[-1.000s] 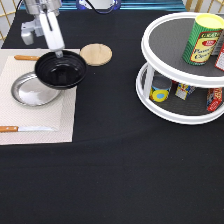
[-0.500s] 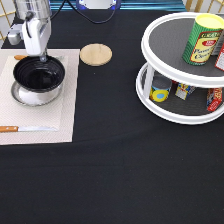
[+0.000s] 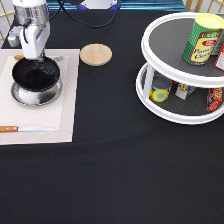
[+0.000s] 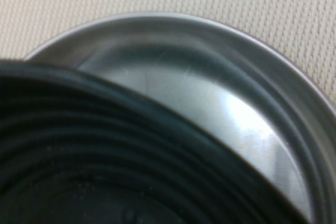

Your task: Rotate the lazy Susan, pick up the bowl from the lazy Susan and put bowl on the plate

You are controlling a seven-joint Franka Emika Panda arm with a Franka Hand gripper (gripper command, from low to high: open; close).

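Gripper [image 3: 34,56] at far left, fingers clamped on the far rim of the black bowl [image 3: 35,75], bowl held just above the silver plate [image 3: 25,96] atop a beige placemat [image 3: 65,110], white lazy Susan [image 3: 165,112] at right carrying a yellow-green can [image 3: 202,39], label unreadable.

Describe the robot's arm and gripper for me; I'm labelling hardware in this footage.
In the exterior view the gripper is white with light grey shading, with blocky pale fingers below a wider silvery-white cylindrical wrist section. A small pale box-like module sits on its side. Black cables loop behind it. No markings can be made out.
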